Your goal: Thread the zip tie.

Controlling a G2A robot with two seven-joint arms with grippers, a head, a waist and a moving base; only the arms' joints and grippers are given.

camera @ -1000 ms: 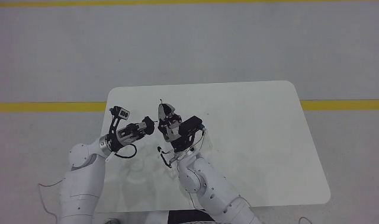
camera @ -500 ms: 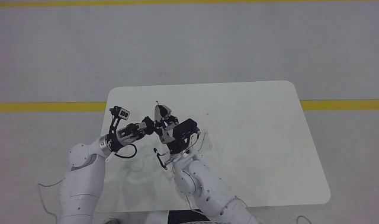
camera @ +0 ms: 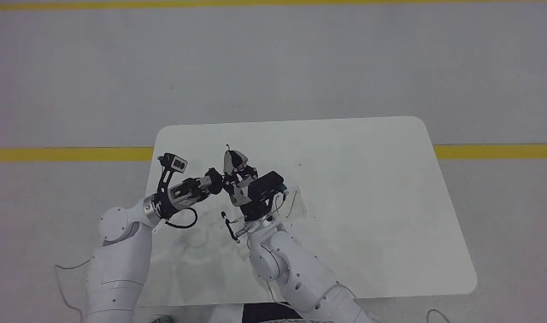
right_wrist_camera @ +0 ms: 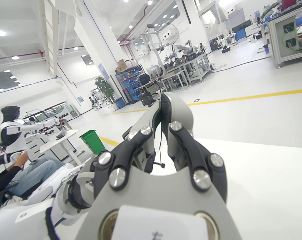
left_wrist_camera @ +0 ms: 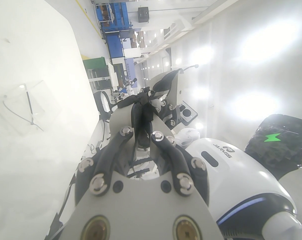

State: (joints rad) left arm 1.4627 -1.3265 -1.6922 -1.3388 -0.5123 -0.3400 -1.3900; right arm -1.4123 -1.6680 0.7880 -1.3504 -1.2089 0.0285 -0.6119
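A thin black zip tie [right_wrist_camera: 161, 136] stands upright, pinched between the tips of my shut right gripper [right_wrist_camera: 161, 101]. Its tail pokes out above the fingers [camera: 227, 148], and its small head [right_wrist_camera: 162, 165] hangs low between them. In the top view the right gripper [camera: 232, 161] is held above the table's left part. My left gripper [left_wrist_camera: 141, 99] is shut, and its tips [camera: 215, 183] sit against the base of the right gripper's fingers, near the tie's lower end. Whether they pinch the tie is hidden.
The white table [camera: 367, 195] spreads out to the right of both grippers. A clear flat tray [left_wrist_camera: 47, 93] lies on it close to the right arm, with spare black zip ties [left_wrist_camera: 28, 116] inside.
The right gripper with the zip tie has shifted slightly left, closer to the left gripper. The left arm has stayed where it was.
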